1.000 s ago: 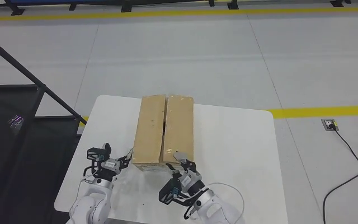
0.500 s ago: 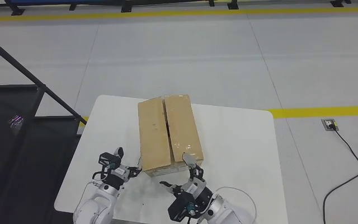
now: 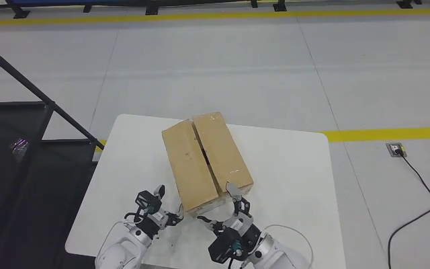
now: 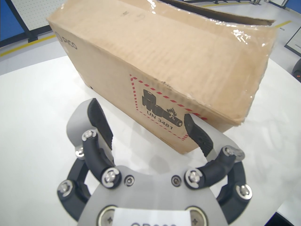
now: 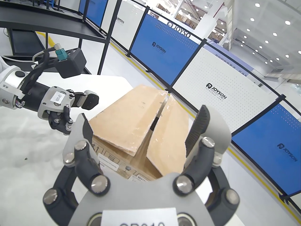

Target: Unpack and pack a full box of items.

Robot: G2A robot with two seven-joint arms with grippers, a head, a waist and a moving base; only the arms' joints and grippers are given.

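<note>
A long brown cardboard box lies slanted on the white table. Its two top flaps are folded shut, with a slit between them. My left gripper is open at the box's near left corner. In the left wrist view its gripper faces the box's long side by a red-framed label, and I cannot tell if it touches. My right gripper stands open at the box's near end. The right wrist view has its gripper just over the flaps, with the left gripper beside the box.
A black metal rack stands close to the table's left side. Bare tabletop stretches to the right of the box up to the edge. A cable runs along the floor at the right.
The box has turned on the table: its near end swung right and its far end left. Both grippers shifted right and toward the table's near edge with it.
</note>
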